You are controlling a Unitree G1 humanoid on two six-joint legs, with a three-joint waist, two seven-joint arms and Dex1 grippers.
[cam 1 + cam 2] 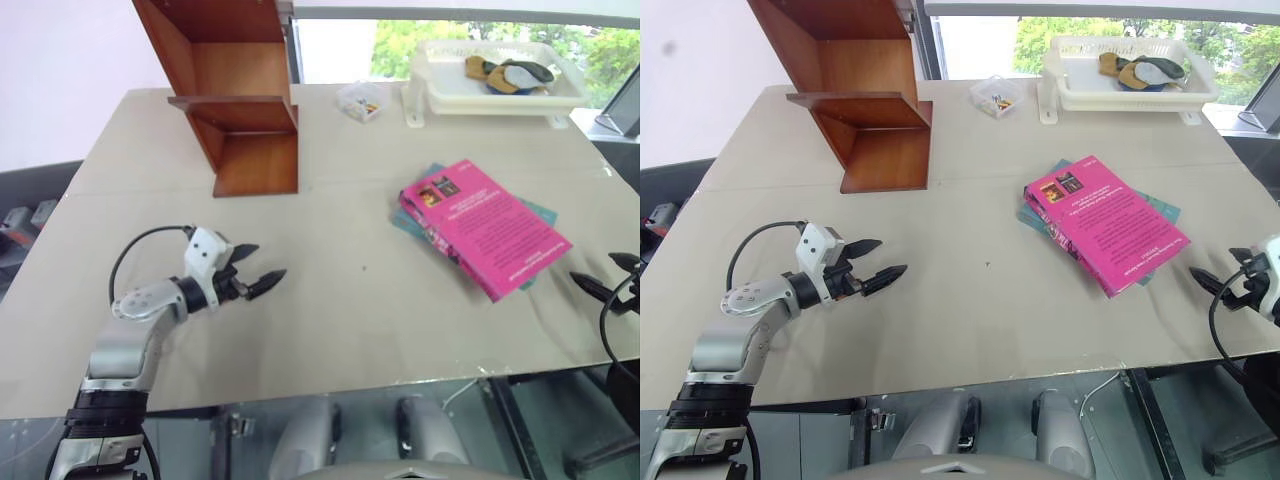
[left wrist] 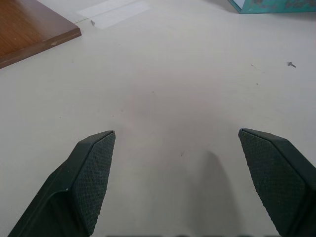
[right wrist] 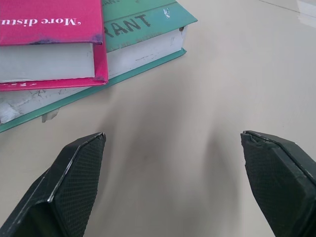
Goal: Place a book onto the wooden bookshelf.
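book (image 1: pixel 484 226): pink, lay flat on the teal book (image 1: pixel 540 212), right half of the tabletop (image 1: pixel 330 330), untouched.
shelf (image 1: pixel 240 100): stood at the far left of the tabletop, well apart from book; board bare.
left pincer (image 1: pixel 258 272): spread wide, empty, hovered over bare tabletop in front of shelf.
right pincer (image 1: pixel 1206 282): spread wide, empty, near book's closest corner, not touching; wrist view showed white page edges just ahead.
other: white tray (image 1: pixel 440 92) with cloth items at far right; small clear box (image 1: pixel 361 101) between tray and shelf.
progress: judged not started, no grasp made.
risk 1: book lay flat on another book, so a low pinch could catch the teal cover too and drag both.
risk 2: thick hardcover, grabbed at one corner, could sag or fan open and slip out.
risk 3: long carry across to shelf; a weak grip could drop it midway.
risk 4: slanted side panels, so book could clip a panel or slide off the board if set down tilted.
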